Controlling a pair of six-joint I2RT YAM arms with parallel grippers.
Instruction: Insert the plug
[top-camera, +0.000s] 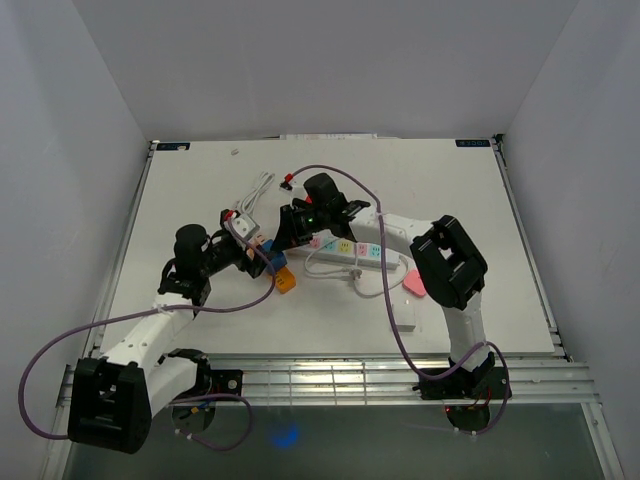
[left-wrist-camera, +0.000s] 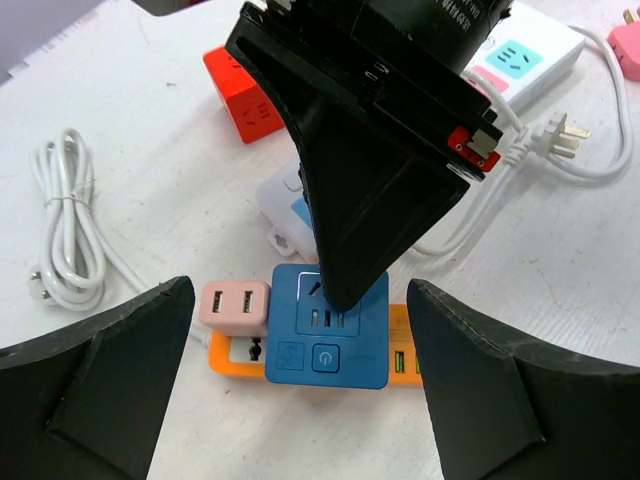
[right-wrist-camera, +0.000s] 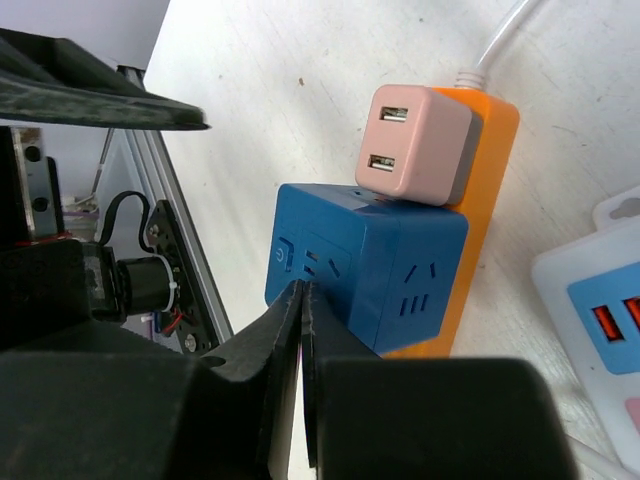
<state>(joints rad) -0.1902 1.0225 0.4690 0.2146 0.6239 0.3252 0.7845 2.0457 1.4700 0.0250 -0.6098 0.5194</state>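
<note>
Left claw: wide apart, over blue cube socket
Right claw: pinched closed, tips touching the cube's top

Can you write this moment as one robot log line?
left tool open, flanking blue cube | right tool shut, tip at cube's top sockets | cube on orange strip beside pink adapter

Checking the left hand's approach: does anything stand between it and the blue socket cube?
Yes. The right hand, shut, stands between the open left hand and the blue socket cube, its tip at the cube's socket face. A pink adapter sits against one side of the cube.
</note>
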